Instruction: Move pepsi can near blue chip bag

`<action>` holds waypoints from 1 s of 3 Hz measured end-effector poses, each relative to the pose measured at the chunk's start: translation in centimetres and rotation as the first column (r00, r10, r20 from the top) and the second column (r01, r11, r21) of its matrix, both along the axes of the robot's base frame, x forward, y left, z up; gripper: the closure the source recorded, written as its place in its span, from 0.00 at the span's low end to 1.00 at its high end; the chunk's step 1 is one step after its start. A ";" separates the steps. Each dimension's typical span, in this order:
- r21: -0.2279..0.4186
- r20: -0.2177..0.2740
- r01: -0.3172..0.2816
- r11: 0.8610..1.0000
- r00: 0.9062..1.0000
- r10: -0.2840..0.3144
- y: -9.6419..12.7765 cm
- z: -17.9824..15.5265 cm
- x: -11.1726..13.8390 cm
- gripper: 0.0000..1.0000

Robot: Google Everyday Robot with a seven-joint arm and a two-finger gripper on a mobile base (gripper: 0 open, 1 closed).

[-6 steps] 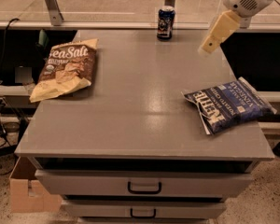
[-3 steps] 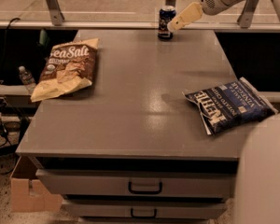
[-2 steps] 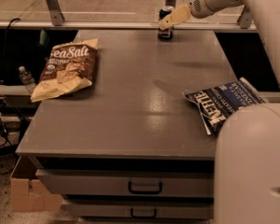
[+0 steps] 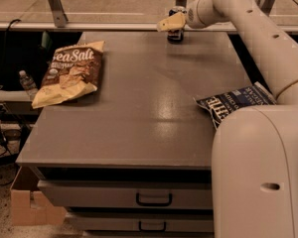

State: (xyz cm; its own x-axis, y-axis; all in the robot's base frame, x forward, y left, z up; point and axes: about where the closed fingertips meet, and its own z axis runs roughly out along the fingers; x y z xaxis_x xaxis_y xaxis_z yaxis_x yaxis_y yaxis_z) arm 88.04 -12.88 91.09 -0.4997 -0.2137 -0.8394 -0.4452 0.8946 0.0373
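The task looks barely begun. The gripper (image 4: 173, 23) is at the pepsi can (image 4: 176, 36), which stands at the table's (image 4: 139, 113) far edge; whether it has hold cannot be told. The blue chip bag (image 4: 233, 103) lies well apart, at the right edge. Count: one can, one blue bag, one brown chip bag (image 4: 69, 73).

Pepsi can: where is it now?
Camera view: the pepsi can stands at the far table edge, right of centre, the gripper overlapping it, far from the blue chip bag.
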 end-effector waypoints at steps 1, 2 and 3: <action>0.056 0.008 0.041 0.998 0.999 -0.041 1.0 -1.4 1.2 0.00; 0.105 0.048 0.048 0.993 0.997 -0.053 1.1 -2.5 2.4 0.00; 0.126 0.090 0.036 0.991 0.995 -0.047 1.2 -3.2 3.7 0.00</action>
